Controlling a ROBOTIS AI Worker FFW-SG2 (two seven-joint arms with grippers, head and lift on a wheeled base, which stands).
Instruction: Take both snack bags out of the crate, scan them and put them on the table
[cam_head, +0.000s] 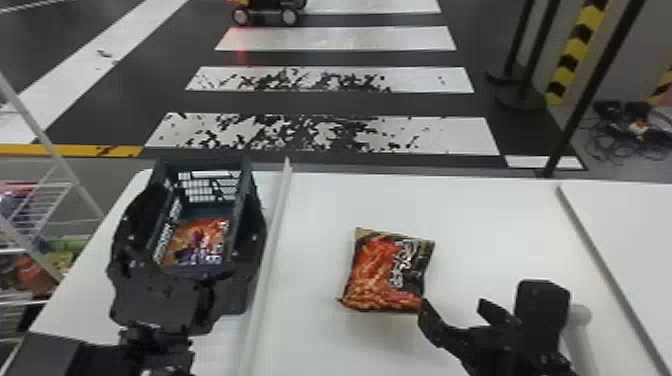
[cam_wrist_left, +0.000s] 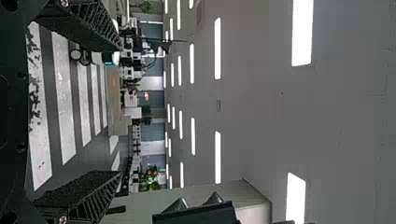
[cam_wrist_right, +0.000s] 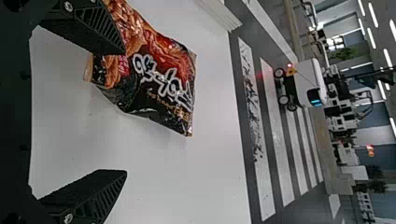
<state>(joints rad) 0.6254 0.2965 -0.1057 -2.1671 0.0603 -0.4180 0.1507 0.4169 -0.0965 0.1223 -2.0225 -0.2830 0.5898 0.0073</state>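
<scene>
My left gripper (cam_head: 200, 212) is over the dark crate (cam_head: 245, 295) at the table's left, its open fingers spread above the crate's two sides. In the left wrist view the left gripper (cam_wrist_left: 120, 111) has nothing between its fingers. One snack bag (cam_head: 200, 242) lies inside the crate. The other snack bag (cam_head: 387, 272) lies on the white table. At its near right corner is my right gripper (cam_head: 454, 303), open; one fingertip overlaps the bag's edge. Seen from the right wrist, the bag (cam_wrist_right: 154, 77) is partly behind one finger of the right gripper (cam_wrist_right: 124, 112), with nothing held between them.
A raised white strip (cam_head: 272, 240) runs along the table (cam_head: 320, 210) between crate and bag. Beside the right gripper is a pale cylindrical object (cam_head: 580, 320). Another seam (cam_head: 595, 255) crosses the table at right. A wire rack (cam_head: 35, 245) with packets stands at left.
</scene>
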